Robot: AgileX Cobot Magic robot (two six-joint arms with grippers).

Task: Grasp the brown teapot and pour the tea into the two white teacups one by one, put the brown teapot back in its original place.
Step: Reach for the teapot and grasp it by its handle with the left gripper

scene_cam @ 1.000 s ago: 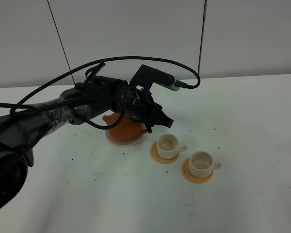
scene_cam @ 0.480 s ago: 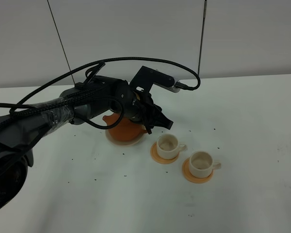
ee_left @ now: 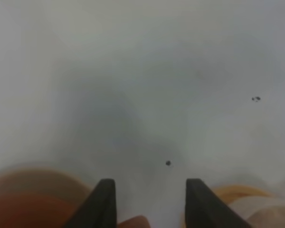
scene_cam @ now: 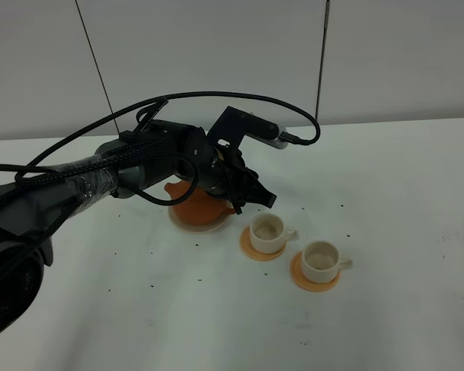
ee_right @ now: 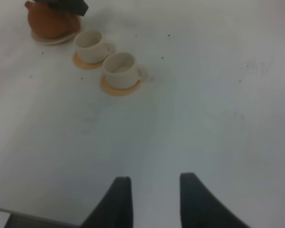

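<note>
Terracotta teapot (scene_cam: 199,209): sat upright on its saucer, directly under the left gripper (ee_left: 149,184) and behind its fingertips. The spout pointed away from the fingertips and the loop handle lay on the fingertip side.
Cream saucer (scene_cam: 187,227): lay flat beneath the teapot, with its rim showing on the side away from the arm.
Left gripper, pose: hung low over the teapot, with the fingers slanting down past the handle toward the cups.
Left gripper, state: released. The fingers stood apart, with bare table showing between the tips. A small orange patch showed low between the fingers in the wrist view, too blurred to tell what it was or whether it touched them.
Nearer teacup (scene_cam: 267,229): stood upright just beyond and below the left fingertips, clear of them. It sat on an orange coaster (scene_cam: 254,253) with its handle turned away from the gripper.
Farther teacup (scene_cam: 321,260): stood beyond the nearer cup and apart from it, on a second coaster (scene_cam: 303,283).
Right gripper (ee_right: 154,179): released, with the fingers parted and only table between them. The cups and teapot lay well ahead of its fingertips, with the farther teacup the closest of them.
White table (scene_cam: 387,193): carried scattered dark specks around the cups.
Black cables (scene_cam: 216,96): looped above the left arm.
</note>
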